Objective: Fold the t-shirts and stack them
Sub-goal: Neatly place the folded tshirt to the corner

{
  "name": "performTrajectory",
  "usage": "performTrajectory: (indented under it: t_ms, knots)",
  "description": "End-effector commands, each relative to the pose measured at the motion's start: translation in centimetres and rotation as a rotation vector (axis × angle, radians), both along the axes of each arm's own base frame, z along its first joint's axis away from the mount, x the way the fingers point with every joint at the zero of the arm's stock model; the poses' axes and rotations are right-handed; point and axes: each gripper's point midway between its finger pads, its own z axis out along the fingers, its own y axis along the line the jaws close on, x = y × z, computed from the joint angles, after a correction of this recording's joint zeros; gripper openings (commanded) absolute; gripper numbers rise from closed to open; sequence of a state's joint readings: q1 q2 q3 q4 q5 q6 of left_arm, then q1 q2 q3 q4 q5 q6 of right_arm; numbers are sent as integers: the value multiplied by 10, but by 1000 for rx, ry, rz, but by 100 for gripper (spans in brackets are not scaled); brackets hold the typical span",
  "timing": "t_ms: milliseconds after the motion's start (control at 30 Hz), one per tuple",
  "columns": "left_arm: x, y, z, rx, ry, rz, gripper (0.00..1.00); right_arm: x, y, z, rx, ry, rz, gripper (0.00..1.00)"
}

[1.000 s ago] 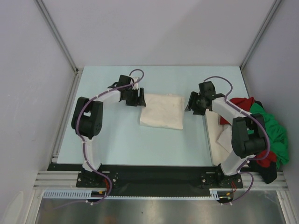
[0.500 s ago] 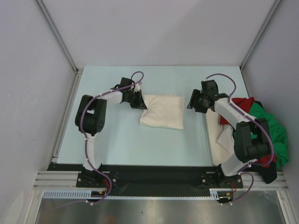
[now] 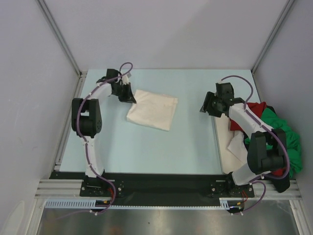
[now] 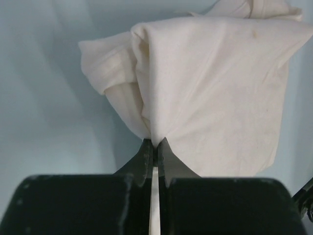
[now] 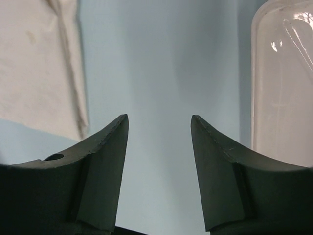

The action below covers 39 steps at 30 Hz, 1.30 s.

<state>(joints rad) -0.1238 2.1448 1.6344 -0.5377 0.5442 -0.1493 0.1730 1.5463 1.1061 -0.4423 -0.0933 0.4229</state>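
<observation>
Pale table (image 3: 146,152), left gripper (image 4: 154,146) pinching cream shirt (image 3: 152,109), right gripper (image 5: 159,120) agape, red shirt (image 3: 256,106) obscured

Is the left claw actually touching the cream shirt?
Touching. The left wrist view shows the left claw shut on a pinched edge of the cream shirt.

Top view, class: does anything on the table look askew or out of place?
The folded cream t-shirt lies skewed to the table edges, one corner bunched in the shut left gripper. The red t-shirt and green t-shirt sit in a crumpled, unfolded heap at the right edge.
</observation>
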Motion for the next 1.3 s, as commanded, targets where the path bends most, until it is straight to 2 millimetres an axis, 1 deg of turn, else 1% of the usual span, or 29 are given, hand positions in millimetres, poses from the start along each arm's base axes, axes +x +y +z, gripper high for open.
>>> performTrajectory:
  t_ms: [0,33,67,100,133,167,200,233,267,300,333,367,400,467,500,567,600,633,700,833,867,933,967,1033,1067,1133,1200,1233,1267]
  knots:
    - [19,68,1,116,-20,-8,0,1,-10,22,-19,-60,-6,58]
    - [20,72,-1,134,-15,-28,0,0,-11,22,-24,-60,-6,59]
    - [24,100,-2,170,-27,-38,0,0,-14,23,-30,-61,-10,59]
    - [25,114,5,223,-22,-47,0,0,-16,25,-31,-69,-12,59]
    - [25,126,1,262,-18,-59,0,-1,-16,26,-33,-68,-13,59]
    - [25,144,0,299,-34,-65,0,-1,-17,27,-34,-71,-15,59]
    - [30,160,2,349,-52,-44,0,-1,-19,28,-36,-73,-17,59]
    - [33,171,6,361,-69,-23,0,-1,-19,29,-39,-75,-16,59]
    - [36,193,8,378,-72,20,0,-1,-21,29,-43,-78,-21,59]
    - [46,206,17,397,-101,47,0,-1,-20,29,-43,-78,-18,59]
    - [50,222,19,436,-103,77,0,-1,-21,30,-46,-77,-19,59]
    - [52,239,13,455,-88,108,0,-1,-22,30,-49,-76,-20,59]
    - [63,251,22,476,-122,139,0,-1,-22,32,-51,-79,-20,59]
    - [72,273,18,515,-125,209,1,-1,-24,33,-64,-81,-25,59]
    - [84,281,27,533,-169,241,0,-1,-26,34,-71,-85,-26,59]
    - [94,292,30,572,-187,279,0,-2,-28,34,-82,-82,-32,59]
    - [103,298,33,583,-207,300,0,-3,-29,35,-84,-81,-34,59]
    - [105,301,33,585,-209,317,0,-4,-30,35,-88,-75,-37,59]
    - [108,316,31,591,-210,372,1,-5,-32,38,-95,-82,-43,59]
    - [106,351,29,647,-211,460,0,-8,-34,40,-102,-85,-45,59]
    - [106,358,30,664,-215,474,0,-7,-39,41,-121,-88,-62,59]
    - [103,365,27,674,-211,476,0,-7,-39,41,-118,-88,-66,59]
    - [101,375,29,702,-213,499,0,-6,-37,42,-114,-90,-62,59]
    - [96,384,26,727,-203,510,0,-6,-37,42,-111,-92,-64,59]
    - [98,386,29,732,-217,513,0,-6,-37,42,-108,-91,-63,59]
    - [96,389,30,752,-213,514,0,-6,-36,43,-103,-92,-61,59]
    - [97,393,37,773,-228,522,1,-6,-36,43,-104,-91,-60,59]
    - [95,397,39,793,-227,536,14,-7,-36,43,-106,-88,-59,59]
    - [96,396,46,799,-237,538,30,-8,-36,44,-105,-86,-60,59]
